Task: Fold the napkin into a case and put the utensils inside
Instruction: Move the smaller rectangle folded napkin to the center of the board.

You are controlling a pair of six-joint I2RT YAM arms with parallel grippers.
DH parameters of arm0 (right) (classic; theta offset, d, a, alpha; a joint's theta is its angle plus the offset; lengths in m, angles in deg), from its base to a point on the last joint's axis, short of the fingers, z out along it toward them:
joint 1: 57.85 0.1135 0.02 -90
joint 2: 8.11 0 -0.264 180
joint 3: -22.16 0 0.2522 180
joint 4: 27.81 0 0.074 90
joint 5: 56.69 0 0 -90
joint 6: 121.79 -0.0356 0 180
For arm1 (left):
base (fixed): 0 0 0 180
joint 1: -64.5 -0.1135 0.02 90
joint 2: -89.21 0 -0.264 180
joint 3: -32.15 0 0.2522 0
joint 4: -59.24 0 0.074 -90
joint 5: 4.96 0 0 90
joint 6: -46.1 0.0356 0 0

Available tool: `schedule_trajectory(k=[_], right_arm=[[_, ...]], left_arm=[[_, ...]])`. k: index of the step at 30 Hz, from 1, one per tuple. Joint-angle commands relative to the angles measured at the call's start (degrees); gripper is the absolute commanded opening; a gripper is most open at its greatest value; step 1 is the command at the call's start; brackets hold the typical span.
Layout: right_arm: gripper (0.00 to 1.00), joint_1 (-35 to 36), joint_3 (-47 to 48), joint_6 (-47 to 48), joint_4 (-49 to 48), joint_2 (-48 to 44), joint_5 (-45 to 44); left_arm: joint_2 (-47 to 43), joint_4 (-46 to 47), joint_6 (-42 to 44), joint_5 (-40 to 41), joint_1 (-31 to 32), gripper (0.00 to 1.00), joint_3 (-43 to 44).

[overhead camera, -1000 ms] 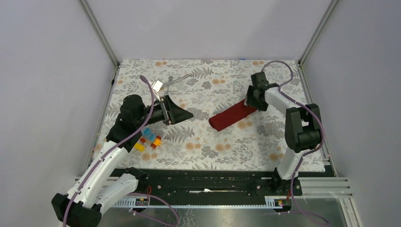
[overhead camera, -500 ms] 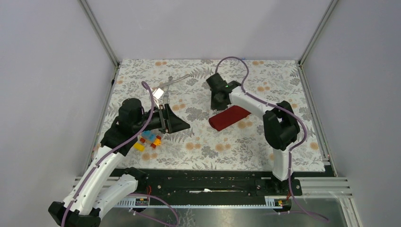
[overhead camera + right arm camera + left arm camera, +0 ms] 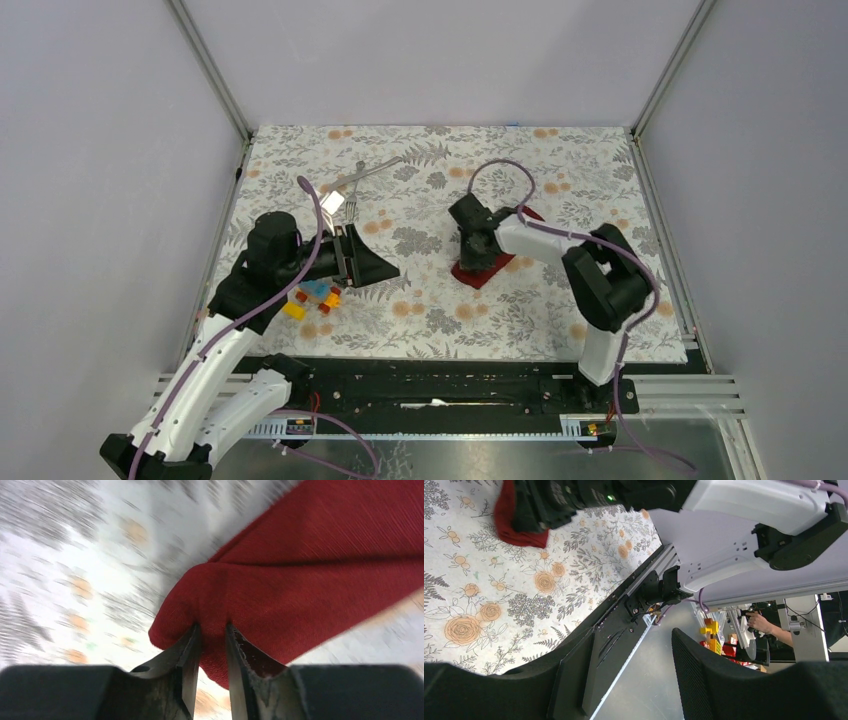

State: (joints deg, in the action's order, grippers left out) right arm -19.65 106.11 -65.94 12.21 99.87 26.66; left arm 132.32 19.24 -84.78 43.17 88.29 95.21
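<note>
The dark red napkin (image 3: 476, 272) lies folded into a narrow strip right of the table's middle, mostly hidden under my right arm. My right gripper (image 3: 478, 250) is down on its near left end. In the right wrist view the right gripper (image 3: 214, 630) is shut on a pinched fold of the napkin (image 3: 310, 580). The utensils, a silver fork (image 3: 352, 206) and a second silver piece (image 3: 368, 171), lie at the far left. My left gripper (image 3: 385, 265) hovers open and empty left of the napkin, pointing right. The left wrist view shows the tablecloth and the table's edge, with the napkin (image 3: 511, 522) at the top left.
Small colourful toy blocks (image 3: 315, 297) lie under the left arm near the front left. The floral tablecloth (image 3: 560, 170) covers the table. Metal frame posts (image 3: 210, 65) and grey walls close in the back and sides.
My right gripper swung from the napkin's far right end to its near left end and closed on the cloth. The left arm drifted slightly toward the front.
</note>
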Motion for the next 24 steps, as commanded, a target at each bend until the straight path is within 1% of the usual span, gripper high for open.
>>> schedule_trajectory(k=[1, 2, 4, 5, 7, 8, 10, 13, 15, 17, 19, 21, 23, 24], right_arm=[[0.35, -1.20, -11.05, -2.09, 16.48, -8.19, -9.55], [0.38, -1.38, -13.05, -4.22, 20.25, -11.85, -12.80], [0.50, -1.46, -15.85, -6.34, 24.65, -20.14, -16.32], [0.54, -1.43, -16.18, -6.64, 25.90, -24.03, -17.10], [0.64, -1.40, -15.27, -4.61, 25.76, -29.29, -15.03], [0.68, -1.45, -14.85, -2.64, 24.01, -30.86, -13.00], [0.73, -1.45, -14.04, 2.12, 20.07, -30.99, -7.69], [0.85, -1.50, -9.53, 5.71, 21.20, -25.30, -5.58], [0.85, -1.37, -7.34, 6.87, 21.73, -21.26, -6.48], [0.83, -1.25, -5.77, 7.36, 21.40, -18.51, -7.05], [0.73, -1.03, -4.20, 7.58, 21.52, -15.61, -7.59], [0.68, -0.53, -3.10, 8.05, 21.84, -12.73, -8.25], [0.68, -0.04, -2.50, 8.54, 22.06, -9.98, -9.44], [0.70, 0.15, -2.24, 8.76, 22.05, -8.69, -9.67]], left_arm=[[-0.87, 2.88, 0.44, -1.90, -0.02, 0.60, 1.33], [-0.83, 3.27, 0.33, -2.10, 0.02, 0.60, 1.33], [-0.67, 4.11, -0.06, -2.52, 0.02, 0.60, 1.22], [-0.54, 4.76, -0.45, -2.83, 0.03, 0.60, 1.05], [-0.01, 6.24, -1.26, -3.71, -0.02, 0.60, 0.62], [0.19, 6.96, -1.68, -4.19, 0.02, 0.60, 0.36], [0.47, 8.03, -2.16, -4.69, 0.01, 0.60, 0.02], [0.53, 7.93, -1.93, -4.56, -0.02, 0.60, 0.22], [-0.13, 7.79, -1.98, -4.05, 0.03, 0.60, 0.08], [-0.78, 7.86, -2.09, -3.65, 0.01, 0.61, -0.34], [-1.17, 7.86, -2.18, -3.41, 0.03, 0.60, -0.73], [-1.13, 7.79, -2.11, -3.54, 0.03, 0.60, -1.02], [-1.18, 7.93, -2.10, -3.49, 0.02, 0.60, -1.05], [-1.22, 8.06, -2.10, -3.54, 0.03, 0.60, -0.98]])
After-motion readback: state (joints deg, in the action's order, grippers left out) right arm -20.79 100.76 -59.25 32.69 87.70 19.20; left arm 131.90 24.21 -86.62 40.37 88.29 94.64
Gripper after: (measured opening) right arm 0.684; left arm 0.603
